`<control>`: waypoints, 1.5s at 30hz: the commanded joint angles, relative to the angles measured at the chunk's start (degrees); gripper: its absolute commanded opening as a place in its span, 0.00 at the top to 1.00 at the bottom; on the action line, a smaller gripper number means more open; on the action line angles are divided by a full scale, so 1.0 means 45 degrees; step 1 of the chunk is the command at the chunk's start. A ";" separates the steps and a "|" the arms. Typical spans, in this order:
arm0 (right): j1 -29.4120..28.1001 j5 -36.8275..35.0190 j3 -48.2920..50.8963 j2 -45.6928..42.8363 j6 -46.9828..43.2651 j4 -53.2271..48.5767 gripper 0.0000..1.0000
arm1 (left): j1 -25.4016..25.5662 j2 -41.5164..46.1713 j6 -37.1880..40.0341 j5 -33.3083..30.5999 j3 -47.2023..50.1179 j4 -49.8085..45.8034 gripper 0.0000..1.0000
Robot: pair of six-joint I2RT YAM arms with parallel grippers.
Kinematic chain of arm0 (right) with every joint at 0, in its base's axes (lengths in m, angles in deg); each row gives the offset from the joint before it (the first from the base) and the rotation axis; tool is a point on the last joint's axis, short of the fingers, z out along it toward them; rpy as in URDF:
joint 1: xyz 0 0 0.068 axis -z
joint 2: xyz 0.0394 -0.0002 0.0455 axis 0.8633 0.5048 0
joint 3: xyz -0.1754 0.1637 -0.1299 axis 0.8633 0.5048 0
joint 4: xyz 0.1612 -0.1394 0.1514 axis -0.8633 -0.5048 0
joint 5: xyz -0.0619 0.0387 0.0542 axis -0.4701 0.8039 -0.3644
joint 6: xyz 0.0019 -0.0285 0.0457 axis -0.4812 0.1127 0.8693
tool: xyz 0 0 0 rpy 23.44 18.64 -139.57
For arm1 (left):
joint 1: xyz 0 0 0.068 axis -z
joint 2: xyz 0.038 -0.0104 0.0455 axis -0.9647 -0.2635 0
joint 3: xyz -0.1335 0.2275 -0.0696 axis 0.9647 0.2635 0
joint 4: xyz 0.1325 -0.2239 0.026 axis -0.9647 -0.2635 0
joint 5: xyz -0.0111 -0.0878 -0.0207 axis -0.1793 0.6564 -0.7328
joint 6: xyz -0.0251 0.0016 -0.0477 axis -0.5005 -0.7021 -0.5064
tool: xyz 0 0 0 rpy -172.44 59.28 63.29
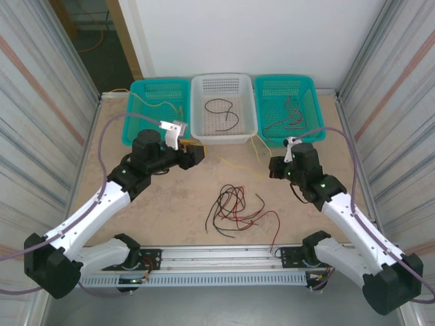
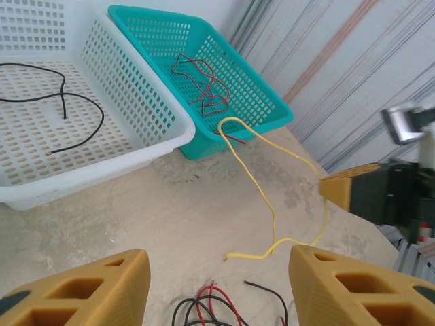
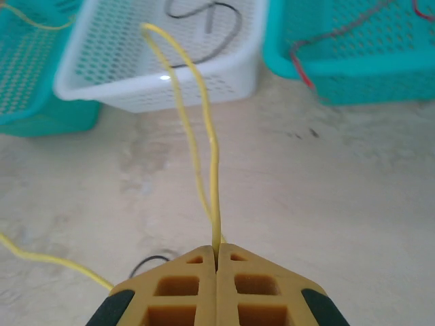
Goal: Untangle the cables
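Observation:
A tangle of red and black cables [image 1: 234, 206] lies on the table in front of the arms; its top edge is seen in the left wrist view [image 2: 204, 307]. One yellow cable [image 1: 238, 163] runs apart from it toward the baskets. My right gripper [image 3: 217, 248] is shut on this yellow cable [image 3: 215, 170], which loops upward out of the pinched tips. My left gripper [image 2: 217, 285] is open above the table, with the yellow cable's free end [image 2: 248, 256] lying loose between and beyond its fingers. In the top view the left gripper [image 1: 195, 155] and right gripper [image 1: 272, 167] face each other.
Three baskets line the far edge: a teal one [image 1: 158, 82] holding a yellow cable, a white one [image 1: 224, 138] holding a black cable [image 1: 221, 112], and a teal one [image 1: 284, 79] holding red and dark cables. Corrugated walls close both sides.

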 commanded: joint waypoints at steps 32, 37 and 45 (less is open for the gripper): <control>-0.4311 0.1177 -0.5497 0.2108 -0.1027 0.0407 1.00 | -0.1464 -0.0441 -0.1764 0.5271 -0.0150 0.4582 0.58; -0.4191 0.0970 -0.5594 0.2287 -0.0676 0.0594 1.00 | -0.1464 -0.0483 -0.2010 0.5573 -0.0058 0.4929 0.54; -0.4167 0.1274 -0.5595 0.2407 -0.0344 0.1098 1.00 | -0.1464 -0.0705 -0.2417 0.5710 0.0036 0.5482 0.95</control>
